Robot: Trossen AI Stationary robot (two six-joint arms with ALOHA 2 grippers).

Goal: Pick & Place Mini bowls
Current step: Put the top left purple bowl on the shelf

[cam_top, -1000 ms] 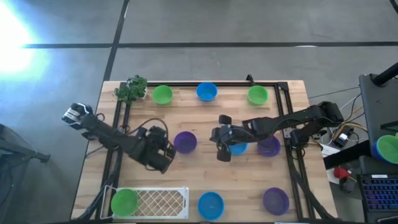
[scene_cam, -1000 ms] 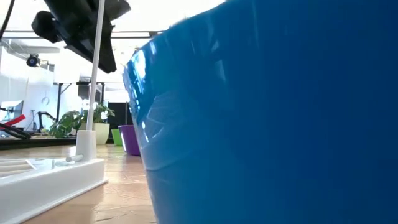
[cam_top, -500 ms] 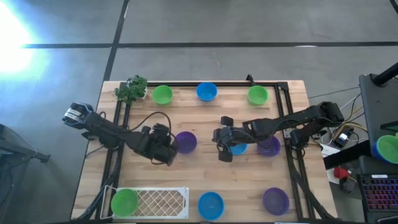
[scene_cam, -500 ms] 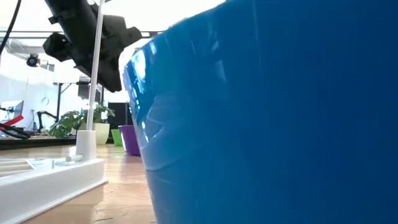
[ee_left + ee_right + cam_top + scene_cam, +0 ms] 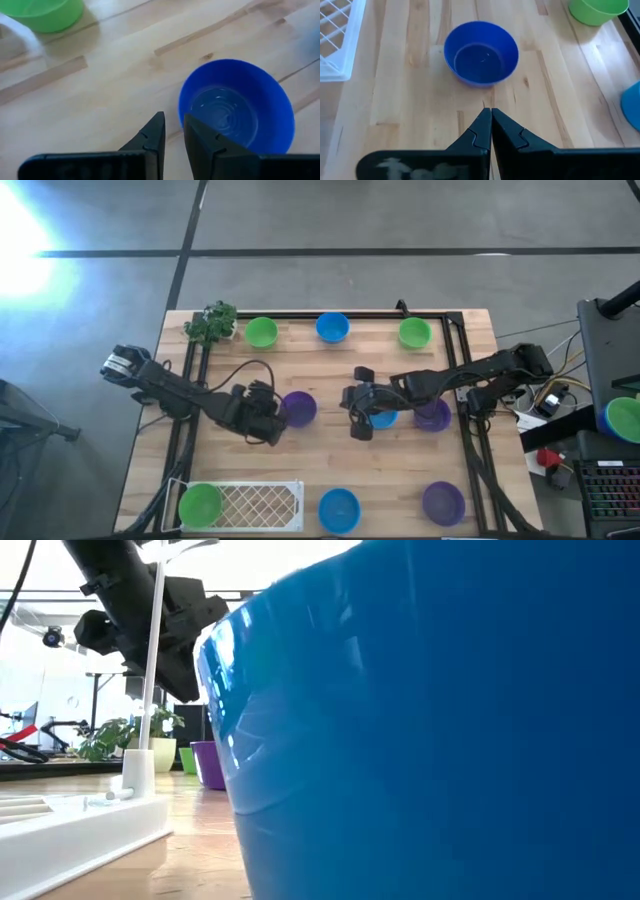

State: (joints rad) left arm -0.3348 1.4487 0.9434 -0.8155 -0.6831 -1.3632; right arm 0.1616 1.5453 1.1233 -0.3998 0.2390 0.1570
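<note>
Left gripper [image 5: 172, 120]: we note its fingers [image 5: 152, 137] a narrow slit apart, with nothing between them, only bare wood of the table [image 5: 115, 85]. Just ahead of the tips and slightly to one side sits a purple bowl [image 5: 235, 107], upright, not touched. Farther ahead is a green bowl [image 5: 42, 12]. From above, the purple bowl [image 5: 297, 408] lies just beside this gripper (contact not resolvable).

Right gripper [image 5: 491, 111]: fingers [image 5: 507, 132] pressed together, holding nothing. Ahead of the tips stands the same purple bowl [image 5: 481, 52], upright, clear of them. Beyond it to one side is the same green bowl [image 5: 597, 10]; to the other, the white mesh tray [image 5: 335, 40]. From above, this gripper hangs mid-table, a blue bowl under its arm [image 5: 382, 418] and a second purple bowl [image 5: 432, 416] beside that.

Three bowls line the far edge [image 5: 332, 327].
</note>
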